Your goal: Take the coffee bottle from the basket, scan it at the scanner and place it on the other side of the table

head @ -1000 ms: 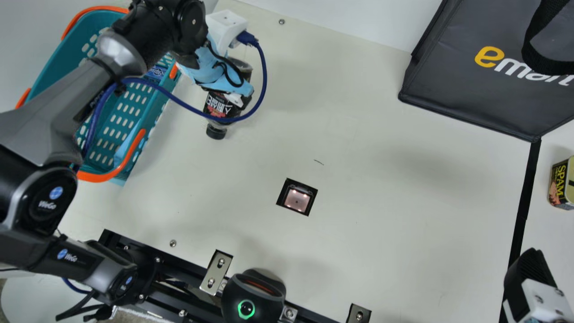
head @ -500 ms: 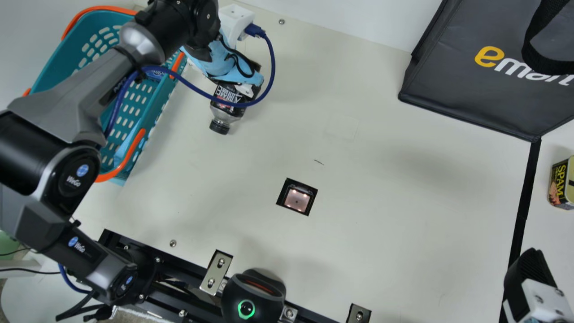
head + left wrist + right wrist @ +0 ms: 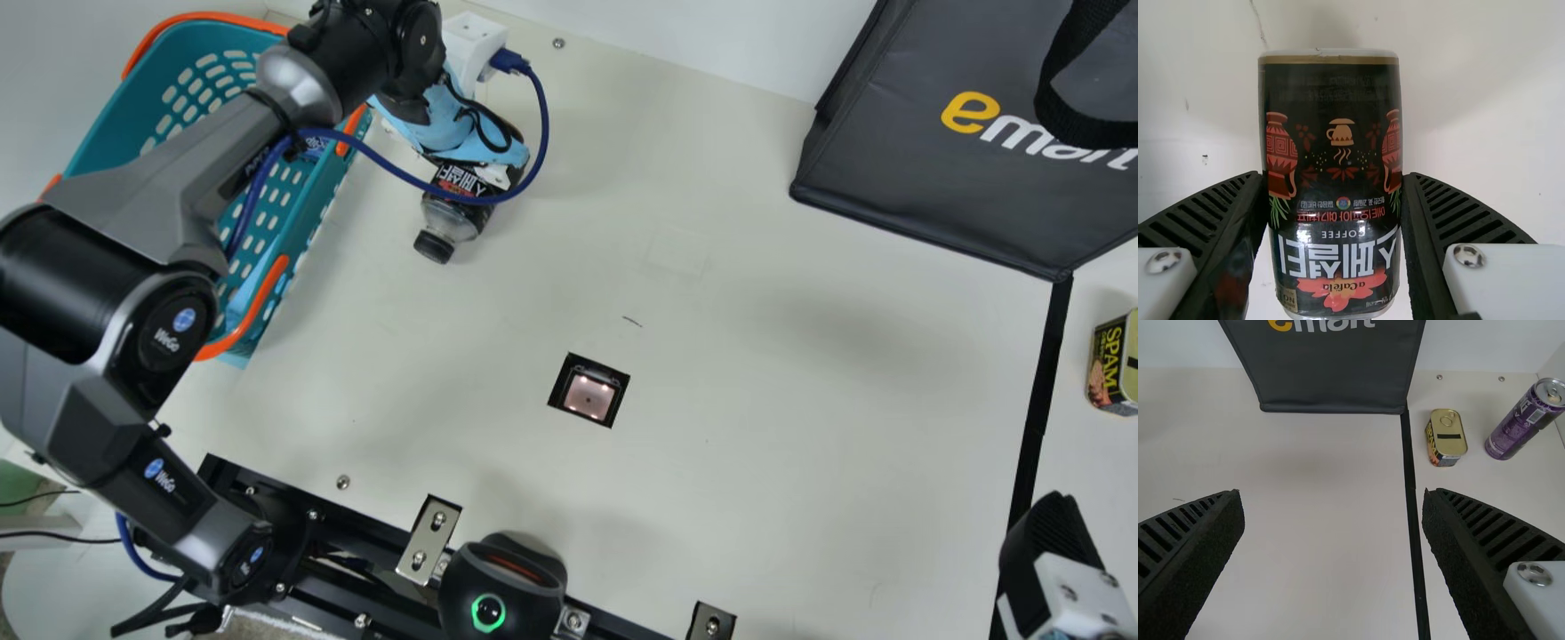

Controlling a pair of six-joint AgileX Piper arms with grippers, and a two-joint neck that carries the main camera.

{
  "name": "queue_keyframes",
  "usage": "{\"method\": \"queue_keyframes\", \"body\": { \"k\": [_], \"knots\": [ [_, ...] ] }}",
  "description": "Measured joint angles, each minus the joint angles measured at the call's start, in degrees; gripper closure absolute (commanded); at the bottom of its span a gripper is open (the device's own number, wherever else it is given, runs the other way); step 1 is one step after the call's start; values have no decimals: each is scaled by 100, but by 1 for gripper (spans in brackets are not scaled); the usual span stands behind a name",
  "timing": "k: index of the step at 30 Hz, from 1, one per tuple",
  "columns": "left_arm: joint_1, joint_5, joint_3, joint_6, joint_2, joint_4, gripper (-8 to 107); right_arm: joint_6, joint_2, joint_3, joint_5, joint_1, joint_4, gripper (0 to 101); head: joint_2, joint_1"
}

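Coffee bottle (image 3: 453,220) pinched in our left tool (image 3: 458,133), we see it over the surface (image 3: 756,373), near the basket (image 3: 129,111). Our right tool (image 3: 1049,542) is spread. The right wrist view gives us a purple can (image 3: 1518,427) near a smaller tin (image 3: 1447,437); the main view, the bottle's black cap (image 3: 433,247); the left wrist view, its gold band (image 3: 1328,60).

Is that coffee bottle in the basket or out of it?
Out of it: the left gripper has the coffee bottle between its fingers, to the side of the basket.

One bottle (image 3: 1335,183), basket (image 3: 203,84), bag (image 3: 942,169); two cans (image 3: 1519,425)
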Motion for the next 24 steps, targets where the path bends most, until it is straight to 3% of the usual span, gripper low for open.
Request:
{"method": "queue_keyframes", "body": {
  "k": [21, 24],
  "knots": [
    [215, -70, 177, 97, -446, -289, 10, 0, 0, 0, 0, 0, 0, 6, 0, 0],
    [264, -70, 260, 125, -600, -334, 9, 0, 0, 0, 0, 0, 0, 6, 9, 0]
  ]
}}
